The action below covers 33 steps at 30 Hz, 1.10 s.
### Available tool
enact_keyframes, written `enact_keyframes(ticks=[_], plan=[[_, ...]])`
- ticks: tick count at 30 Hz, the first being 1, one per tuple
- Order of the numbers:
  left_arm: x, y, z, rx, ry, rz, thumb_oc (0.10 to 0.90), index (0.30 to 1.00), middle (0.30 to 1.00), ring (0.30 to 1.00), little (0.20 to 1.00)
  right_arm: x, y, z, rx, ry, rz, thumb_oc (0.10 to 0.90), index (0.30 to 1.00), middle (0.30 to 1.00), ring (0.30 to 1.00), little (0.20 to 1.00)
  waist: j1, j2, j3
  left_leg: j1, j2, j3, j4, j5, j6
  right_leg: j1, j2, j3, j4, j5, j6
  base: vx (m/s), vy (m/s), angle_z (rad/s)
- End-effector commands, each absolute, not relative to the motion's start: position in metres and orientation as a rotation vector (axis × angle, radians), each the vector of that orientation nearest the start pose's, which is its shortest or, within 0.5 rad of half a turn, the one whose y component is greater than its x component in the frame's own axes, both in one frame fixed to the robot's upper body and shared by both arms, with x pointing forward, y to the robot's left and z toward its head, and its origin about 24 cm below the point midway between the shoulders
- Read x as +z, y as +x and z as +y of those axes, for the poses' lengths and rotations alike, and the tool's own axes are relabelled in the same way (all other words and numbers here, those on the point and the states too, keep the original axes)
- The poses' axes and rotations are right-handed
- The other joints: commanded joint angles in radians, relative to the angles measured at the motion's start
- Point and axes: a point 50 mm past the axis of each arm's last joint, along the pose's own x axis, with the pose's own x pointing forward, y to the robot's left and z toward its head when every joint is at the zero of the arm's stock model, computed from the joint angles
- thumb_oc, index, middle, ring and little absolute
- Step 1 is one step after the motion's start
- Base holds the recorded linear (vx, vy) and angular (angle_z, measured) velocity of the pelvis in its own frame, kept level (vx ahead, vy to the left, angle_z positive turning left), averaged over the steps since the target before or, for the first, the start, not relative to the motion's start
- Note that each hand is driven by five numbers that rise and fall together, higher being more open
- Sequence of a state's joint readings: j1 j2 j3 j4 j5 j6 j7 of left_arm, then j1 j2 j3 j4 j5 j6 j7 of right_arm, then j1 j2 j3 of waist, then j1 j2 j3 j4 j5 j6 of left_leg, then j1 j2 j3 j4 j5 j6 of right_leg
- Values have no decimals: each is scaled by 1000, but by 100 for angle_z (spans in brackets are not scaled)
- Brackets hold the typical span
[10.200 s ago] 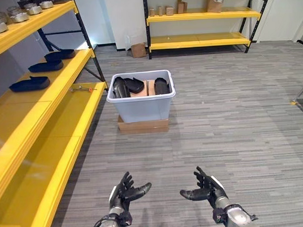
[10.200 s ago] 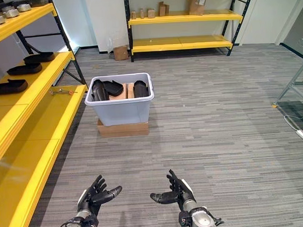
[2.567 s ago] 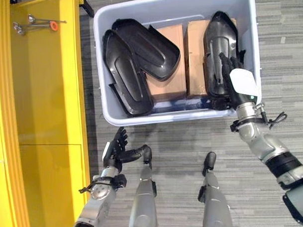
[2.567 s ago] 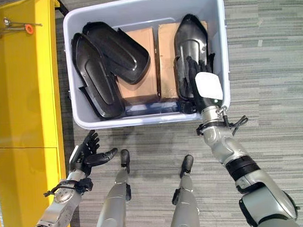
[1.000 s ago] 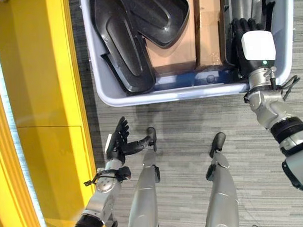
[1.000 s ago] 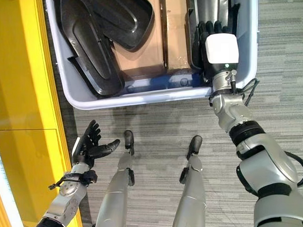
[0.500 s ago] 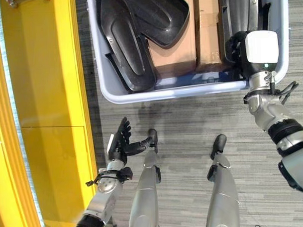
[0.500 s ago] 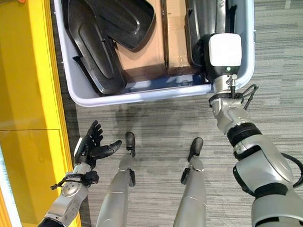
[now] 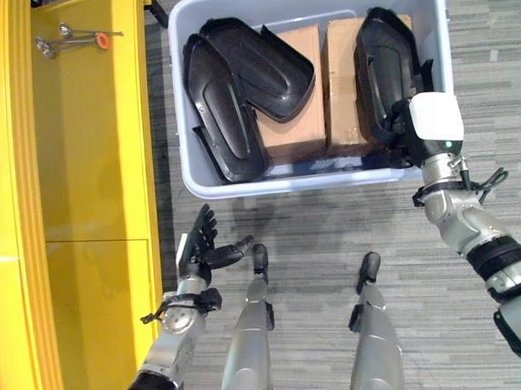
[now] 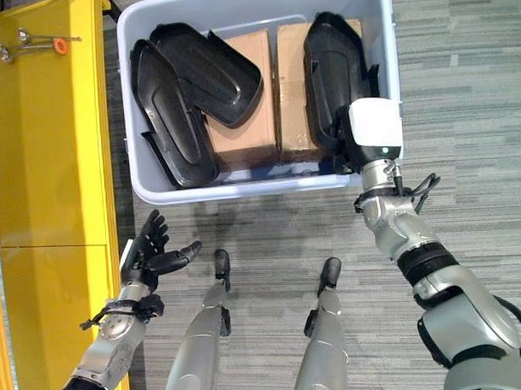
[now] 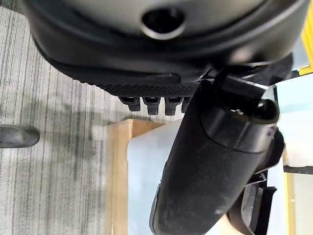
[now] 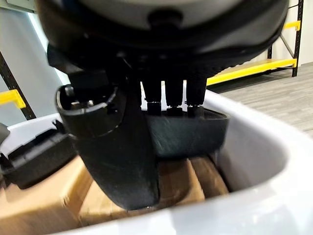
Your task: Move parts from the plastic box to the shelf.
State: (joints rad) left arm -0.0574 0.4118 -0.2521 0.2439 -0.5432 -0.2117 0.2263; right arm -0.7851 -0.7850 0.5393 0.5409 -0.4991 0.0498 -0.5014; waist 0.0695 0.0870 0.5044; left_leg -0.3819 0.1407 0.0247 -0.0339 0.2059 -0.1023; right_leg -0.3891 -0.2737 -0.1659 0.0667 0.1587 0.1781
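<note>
Grey striped flooring runs under a plastic box (image 9: 316,180) at upper centre, with a yellow shelf (image 9: 88,150) at frame left. Black parts (image 9: 227,102) lean on cardboard boxes (image 9: 292,117) inside. Right hand (image 9: 404,126) curls round the rightmost part (image 9: 382,58), seemingly to lift it; left hand (image 9: 198,253) hangs spread and empty. No writing is legible.

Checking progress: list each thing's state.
Box: open-topped, holds three parts.
Right part: in the box, right hand on its near end.
Right hand: inside the box, fingers hidden.
Left hand: open, idle.
Shelf: bears tools at its far end.
</note>
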Motion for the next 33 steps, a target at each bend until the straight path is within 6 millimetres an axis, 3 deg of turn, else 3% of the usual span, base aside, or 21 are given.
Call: enact_keyframes(ticks=[1, 15, 29, 33], plan=[[28, 250, 215, 99, -48, 14, 900, 1000, 1000, 1000, 1000, 196, 361, -227, -296, -1438, -536, 400, 300, 300, 300, 300, 15, -73, -75, 74, 62, 1, 41, -75, -70, 20, -13, -39, -9, 2, 12, 65, 13, 5], [12, 230, 244, 166, 11, 111, 900, 1000, 1000, 1000, 1000, 232, 331, -190, -168, -1356, -803, 400, 300, 300, 300, 300, 15, -120, -216, 215, 77, 15, 34, -117, -59, 167, -4, -63, -36, -21, 24, 48, 9, -2], [-4, 211, 253, 208, 32, 194, 900, 1000, 1000, 1000, 1000, 241, 314, -169, -96, -1345, -912, 400, 300, 300, 300, 300, 18, -139, -397, 378, 99, 46, -36, -130, -47, 298, 27, -82, -72, -43, 29, 74, 10, -2], [-5, 210, 253, 222, 26, 196, 900, 1000, 1000, 1000, 1000, 243, 311, -163, -82, -1341, -937, 400, 300, 300, 300, 300, 18, -140, -416, 401, 106, 49, -41, -133, -43, 312, 34, -82, -51, -66, 24, 34, -10, -6]])
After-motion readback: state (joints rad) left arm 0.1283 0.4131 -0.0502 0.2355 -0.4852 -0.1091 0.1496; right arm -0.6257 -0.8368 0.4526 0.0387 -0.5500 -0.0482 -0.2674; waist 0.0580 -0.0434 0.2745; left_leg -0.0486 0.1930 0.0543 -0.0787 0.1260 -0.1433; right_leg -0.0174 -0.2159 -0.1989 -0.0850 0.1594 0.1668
